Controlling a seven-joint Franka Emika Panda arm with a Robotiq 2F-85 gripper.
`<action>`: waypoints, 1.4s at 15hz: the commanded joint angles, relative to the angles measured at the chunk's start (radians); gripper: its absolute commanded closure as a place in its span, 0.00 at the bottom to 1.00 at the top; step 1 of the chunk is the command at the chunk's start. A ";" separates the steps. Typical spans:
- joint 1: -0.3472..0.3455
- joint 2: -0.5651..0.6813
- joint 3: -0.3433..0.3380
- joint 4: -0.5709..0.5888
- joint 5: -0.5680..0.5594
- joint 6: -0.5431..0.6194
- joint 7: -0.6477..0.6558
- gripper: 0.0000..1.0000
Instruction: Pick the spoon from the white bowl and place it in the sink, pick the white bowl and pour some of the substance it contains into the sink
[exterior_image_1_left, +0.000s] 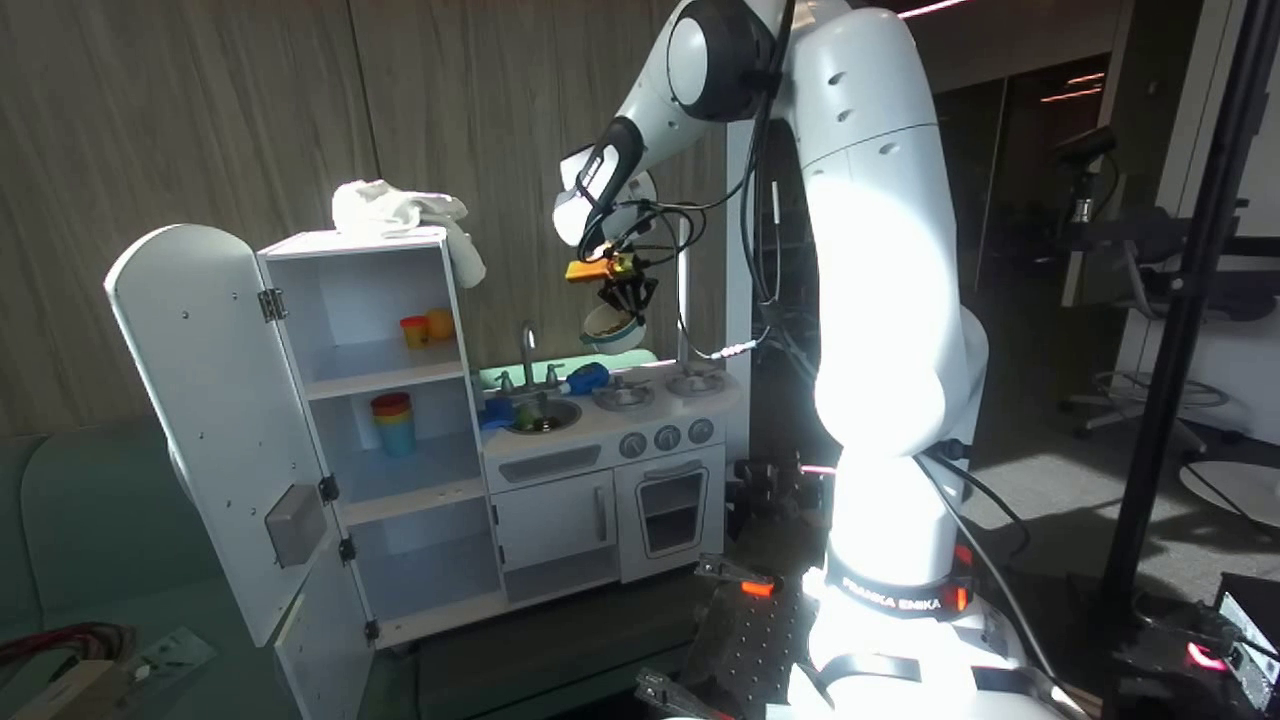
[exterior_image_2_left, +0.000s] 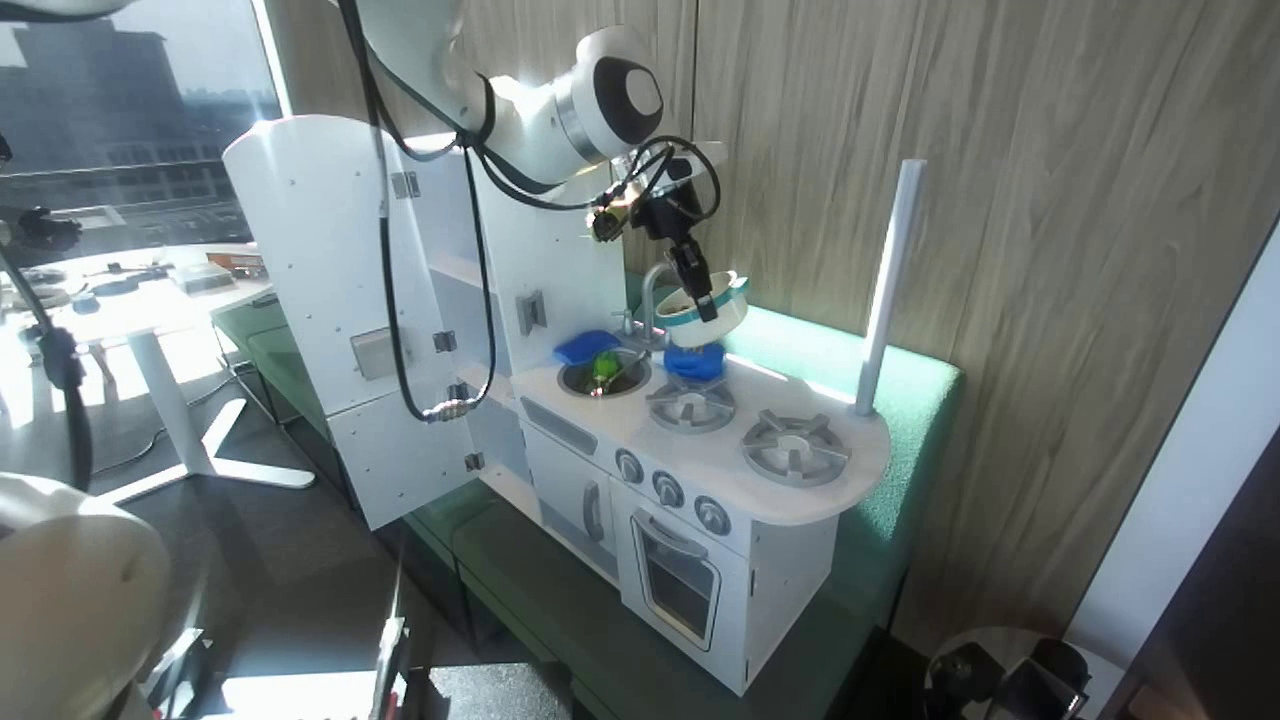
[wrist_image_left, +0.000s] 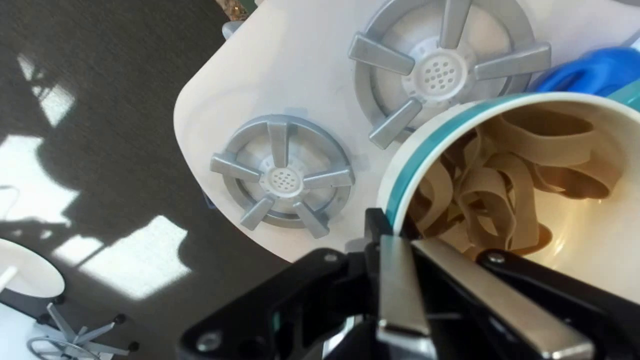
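Our pincer (wrist_image_left: 394, 228) pinches the white bowl (exterior_image_1_left: 612, 341) by its rim, aloft over the desk (exterior_image_2_left: 705, 455), right of the sink (exterior_image_2_left: 634, 379), where we think the spoon (exterior_image_2_left: 632, 366) lies. That one-sided grip could let the bowl swivel, spilling beige loops (wrist_image_left: 525, 210) early; swung left too low, it could knock the tap (exterior_image_1_left: 527, 348). Rightward, we have open room up to the white post (exterior_image_2_left: 893, 290) by the desk's edge.

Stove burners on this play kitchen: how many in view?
2. One burner sits by the rounded end of the countertop; the other burner, nearer the sink, is partly hidden by the white bowl in the wrist view. Both show in both exterior views.
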 joint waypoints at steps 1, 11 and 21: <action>0.038 0.017 0.027 0.028 -0.132 -0.029 0.037 0.99; 0.099 0.014 0.103 -0.017 -0.481 0.011 0.086 0.99; 0.086 -0.004 0.157 -0.104 -0.935 0.222 0.210 0.99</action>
